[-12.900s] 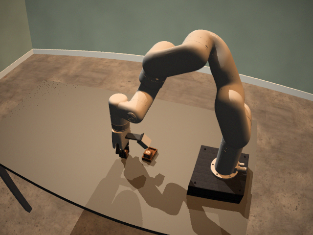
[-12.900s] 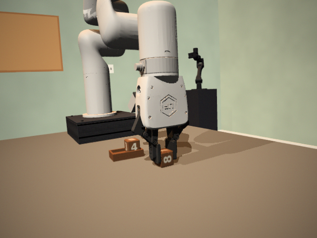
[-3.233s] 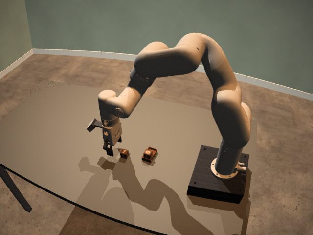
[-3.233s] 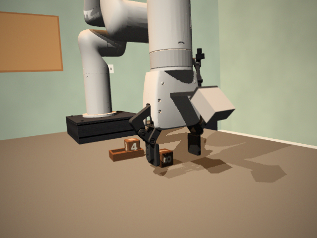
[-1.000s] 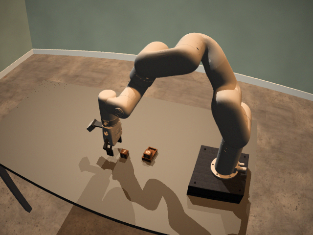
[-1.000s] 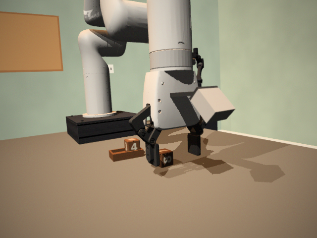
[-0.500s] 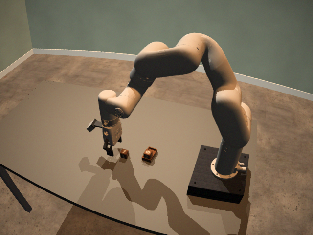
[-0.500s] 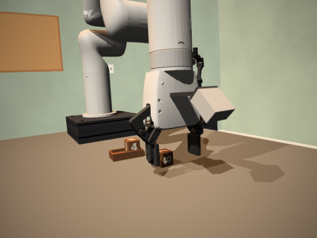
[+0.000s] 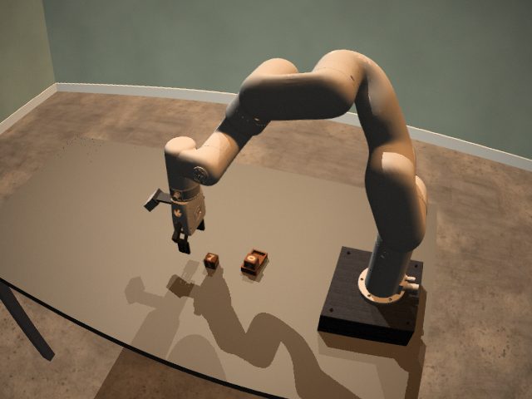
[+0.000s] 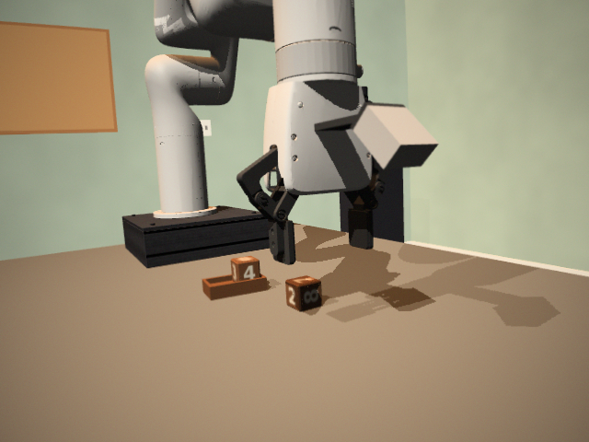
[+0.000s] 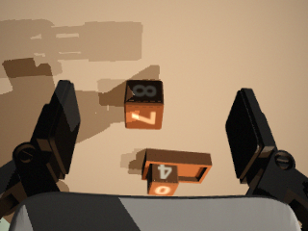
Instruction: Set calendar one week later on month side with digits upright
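Note:
A small brown tray [image 9: 262, 258] [image 10: 222, 288] [image 11: 188, 154] lies flat on the table. One number cube [image 9: 249, 260] [image 10: 246, 269] [image 11: 160, 176] stands in one end of it, with 0 on top and 4 on a side. The other half of the tray is empty. A second cube [image 9: 210, 260] [image 10: 303, 293] [image 11: 144, 104] stands on the table beside the tray, with 7 on top and 2 upright and 8 lying sideways on its sides. My gripper [image 9: 184, 241] [image 10: 320, 242] [image 11: 155, 103] is open and empty. It hangs a little above the table over this loose cube and touches nothing.
The arm's black base block [image 9: 369, 296] [image 10: 190, 233] stands on the table behind the tray. The table's front edge [image 9: 107, 339] runs close by in the top view. An orange board [image 10: 51, 75] hangs on the wall.

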Controlling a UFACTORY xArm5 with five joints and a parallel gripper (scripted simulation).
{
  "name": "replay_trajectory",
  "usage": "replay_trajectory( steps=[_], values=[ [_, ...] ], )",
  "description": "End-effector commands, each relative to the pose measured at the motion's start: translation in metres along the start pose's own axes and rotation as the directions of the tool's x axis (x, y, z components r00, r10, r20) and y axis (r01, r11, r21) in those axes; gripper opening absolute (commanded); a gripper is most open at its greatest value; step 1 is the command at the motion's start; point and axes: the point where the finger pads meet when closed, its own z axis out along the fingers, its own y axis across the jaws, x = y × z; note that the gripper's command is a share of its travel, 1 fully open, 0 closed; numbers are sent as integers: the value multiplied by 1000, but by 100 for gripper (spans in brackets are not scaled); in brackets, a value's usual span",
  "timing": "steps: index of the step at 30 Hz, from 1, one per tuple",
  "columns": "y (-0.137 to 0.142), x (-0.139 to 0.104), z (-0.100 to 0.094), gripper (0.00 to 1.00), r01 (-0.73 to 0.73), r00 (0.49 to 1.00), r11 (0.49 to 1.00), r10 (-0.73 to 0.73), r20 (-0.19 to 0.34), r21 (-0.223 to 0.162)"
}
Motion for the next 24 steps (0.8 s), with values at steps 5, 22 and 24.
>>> replay_trajectory(
  steps=[5, 22, 24],
  values=[
    [0, 0, -18, 100, 0, 1000, 1000, 0, 1, 0],
    [0, -1, -19, 100, -9, 1000, 1000, 9, 1, 0],
    [0, -2, -19, 100, -36, 999, 999, 36, 1, 0]
  ],
)
